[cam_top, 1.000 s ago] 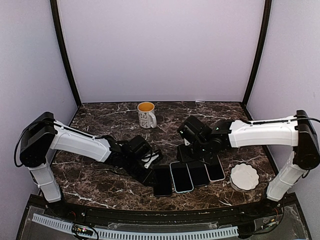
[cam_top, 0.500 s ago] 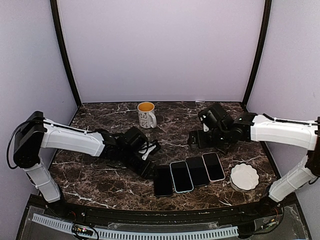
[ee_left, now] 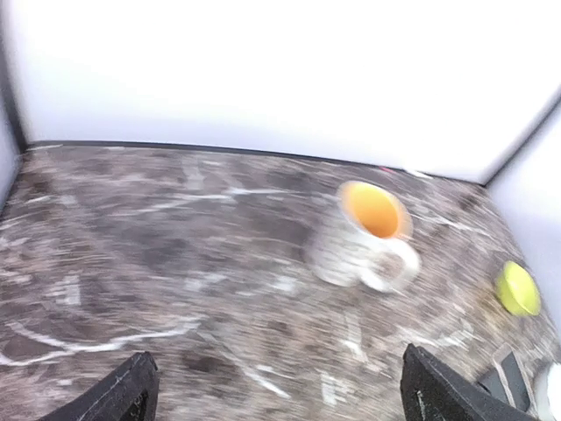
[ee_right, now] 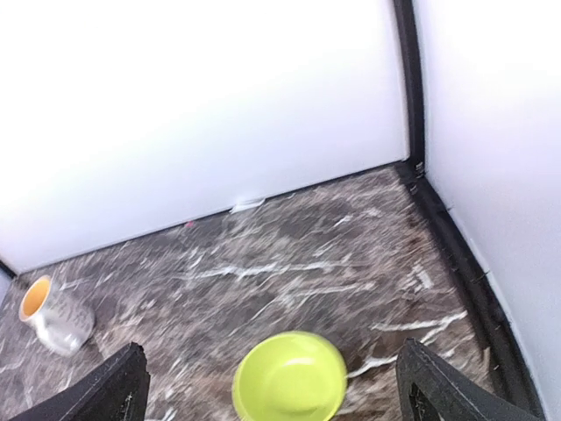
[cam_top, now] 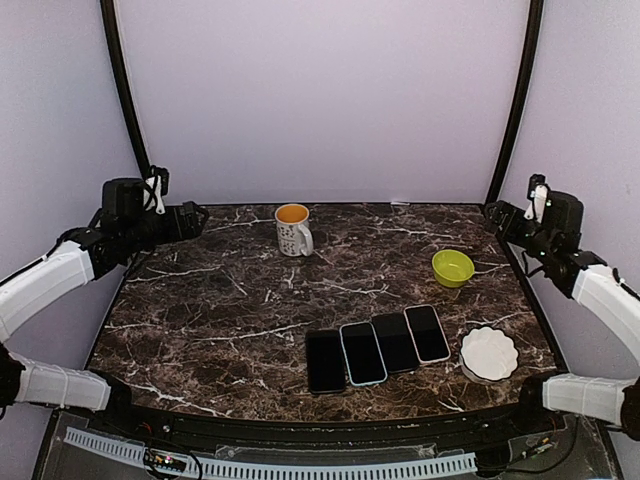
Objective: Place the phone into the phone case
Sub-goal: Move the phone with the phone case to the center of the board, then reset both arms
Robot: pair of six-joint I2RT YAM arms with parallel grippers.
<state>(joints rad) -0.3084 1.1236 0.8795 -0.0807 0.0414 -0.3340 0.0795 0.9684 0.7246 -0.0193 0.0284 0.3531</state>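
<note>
Several flat dark phone-shaped slabs lie side by side near the front middle of the table, from the leftmost slab to the rightmost slab. Two of them, the second slab and the rightmost, have pale rims. I cannot tell which is the phone and which the phone case. My left gripper hangs open and empty over the far left corner. My right gripper hangs open and empty over the far right corner. Both are far from the row.
A white mug with an orange inside stands at the back middle. A lime green bowl sits right of centre. A white scalloped dish lies beside the row's right end. Black frame posts stand at the back corners.
Both arms have pulled up and away from the row of slabs to the far corners, and both grippers have opened. The green bowl has come into view.
</note>
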